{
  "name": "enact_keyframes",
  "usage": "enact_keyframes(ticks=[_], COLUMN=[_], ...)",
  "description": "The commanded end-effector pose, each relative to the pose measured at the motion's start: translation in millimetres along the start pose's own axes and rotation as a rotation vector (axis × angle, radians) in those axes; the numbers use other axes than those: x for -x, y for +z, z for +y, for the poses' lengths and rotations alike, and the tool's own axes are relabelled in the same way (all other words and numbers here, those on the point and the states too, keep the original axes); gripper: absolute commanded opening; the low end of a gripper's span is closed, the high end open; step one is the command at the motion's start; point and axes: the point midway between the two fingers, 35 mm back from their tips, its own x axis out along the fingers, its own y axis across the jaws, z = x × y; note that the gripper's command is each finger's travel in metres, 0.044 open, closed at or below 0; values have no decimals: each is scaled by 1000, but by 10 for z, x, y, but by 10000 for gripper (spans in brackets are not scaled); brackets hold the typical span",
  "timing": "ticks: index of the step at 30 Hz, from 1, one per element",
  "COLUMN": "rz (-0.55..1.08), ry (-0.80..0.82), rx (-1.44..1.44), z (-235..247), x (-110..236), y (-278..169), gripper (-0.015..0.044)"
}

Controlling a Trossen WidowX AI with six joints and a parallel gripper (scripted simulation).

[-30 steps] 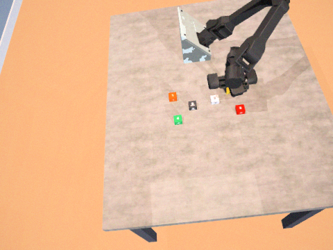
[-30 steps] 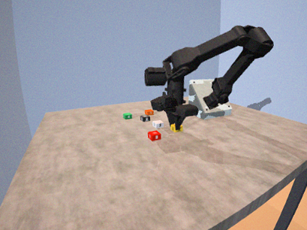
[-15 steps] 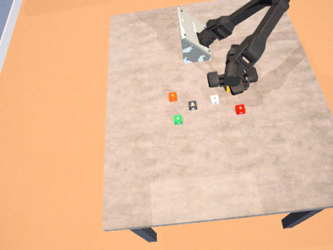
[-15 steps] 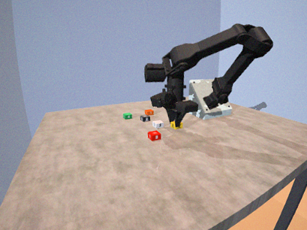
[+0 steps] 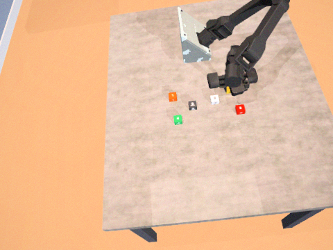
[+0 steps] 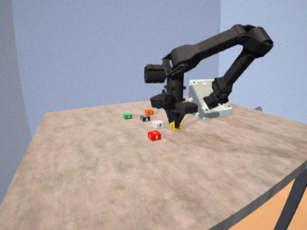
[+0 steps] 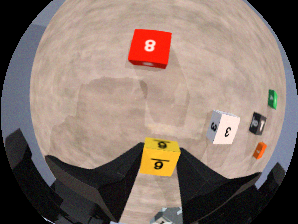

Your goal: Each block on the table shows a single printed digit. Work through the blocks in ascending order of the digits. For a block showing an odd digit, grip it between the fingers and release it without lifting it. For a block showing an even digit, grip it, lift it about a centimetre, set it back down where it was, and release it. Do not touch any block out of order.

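Observation:
My gripper (image 5: 229, 91) (image 6: 176, 125) (image 7: 160, 157) is down at the table and shut on a yellow block (image 5: 228, 90) (image 6: 176, 126) (image 7: 160, 156), which shows a digit that reads as 6 or 9. I cannot tell whether the block rests on the table or hangs just above it. A red block marked 8 (image 5: 240, 110) (image 6: 154, 135) (image 7: 150, 47) lies close by. A white block marked 3 (image 5: 214, 99) (image 6: 158, 123) (image 7: 224, 127) lies even closer; a dark grey block (image 5: 193, 105) (image 6: 145, 118) (image 7: 257, 123), an orange block (image 5: 173, 96) (image 6: 148, 112) (image 7: 260, 151) and a green block (image 5: 177, 119) (image 6: 127, 115) (image 7: 272, 99) lie further off.
The arm's pale grey base mount (image 5: 191, 38) (image 6: 208, 102) stands at the back of the table (image 5: 208, 167) (image 6: 96, 198). The arm reaches over from it to the blocks.

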Motion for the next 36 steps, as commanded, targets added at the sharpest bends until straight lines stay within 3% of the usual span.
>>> enact_keyframes(ticks=[1,15,26,36], rz=[7,7,7,7], ry=[2,2,2,1], rx=[-5,-5,-5,-5], z=[4,5,5,1], x=[-63,-106,-106,256], y=[-20,-21,-21,-18], gripper=[120,120,400,400])
